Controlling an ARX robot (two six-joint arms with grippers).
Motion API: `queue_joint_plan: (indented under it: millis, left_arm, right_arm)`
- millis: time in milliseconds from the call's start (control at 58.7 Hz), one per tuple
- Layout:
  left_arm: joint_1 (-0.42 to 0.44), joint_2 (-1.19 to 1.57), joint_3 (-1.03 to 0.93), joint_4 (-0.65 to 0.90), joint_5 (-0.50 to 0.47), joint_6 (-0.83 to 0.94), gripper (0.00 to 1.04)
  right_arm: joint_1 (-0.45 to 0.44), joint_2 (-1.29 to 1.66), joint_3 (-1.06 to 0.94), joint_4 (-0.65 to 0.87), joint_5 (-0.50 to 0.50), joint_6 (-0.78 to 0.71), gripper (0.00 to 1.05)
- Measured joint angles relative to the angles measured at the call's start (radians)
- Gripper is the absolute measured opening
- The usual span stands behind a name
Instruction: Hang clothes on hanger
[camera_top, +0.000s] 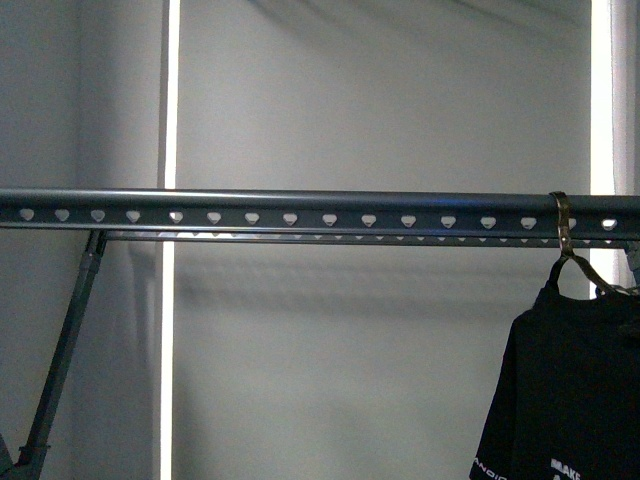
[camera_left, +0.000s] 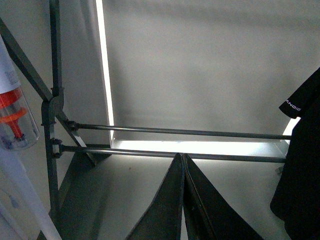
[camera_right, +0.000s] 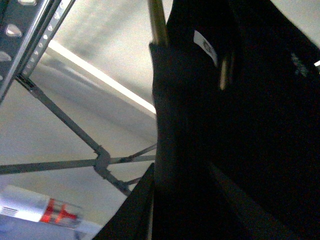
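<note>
Black T-shirt (camera_right: 240, 125) fills your right hand (camera_right: 180, 200), open at it; left hand (camera_left: 183, 200) clenched empty; perforated grey rail (camera_top: 300, 212) open leftward of brass-silver metal hanger (camera_top: 562, 225).

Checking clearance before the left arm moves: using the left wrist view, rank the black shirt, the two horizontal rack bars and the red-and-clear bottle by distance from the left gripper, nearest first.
1. Black shirt, off to one side.
2. Bottle, at the opposite edge.
3. Rack bars, behind both.

Shirt versus bottle is close; depth is hard to judge.
</note>
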Motion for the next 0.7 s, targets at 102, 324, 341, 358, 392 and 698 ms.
queue_joint_plan:
  millis: [102, 324, 341, 358, 392, 698]
  left_arm:
    - [0.000, -0.042, -0.035, -0.003, 0.000, 0.000, 0.04]
    - [0.000, -0.137, -0.093, -0.040, 0.000, 0.000, 0.04]
    - [0.000, -0.146, -0.097, -0.044, 0.000, 0.000, 0.04]
    - [0.000, -0.151, -0.099, -0.047, 0.000, 0.000, 0.04]
    - [0.000, -0.169, -0.107, -0.057, 0.000, 0.000, 0.04]
    - [0.000, -0.313, -0.152, -0.154, 0.000, 0.000, 0.04]
  right_arm:
    - [-0.004, -0.127, -0.163, 0.110, 0.076, -0.103, 0.51]
    - [-0.014, -0.621, -0.585, 0.222, 0.083, -0.227, 0.89]
    - [-0.013, -0.680, -0.623, 0.208, 0.085, -0.233, 0.93]
    - [-0.011, -0.711, -0.642, 0.197, 0.089, -0.238, 0.95]
    - [0.008, -0.837, -0.704, 0.129, 0.144, -0.275, 0.97]
    - [0.216, -1.460, -0.924, -0.290, 0.496, -0.618, 0.37]
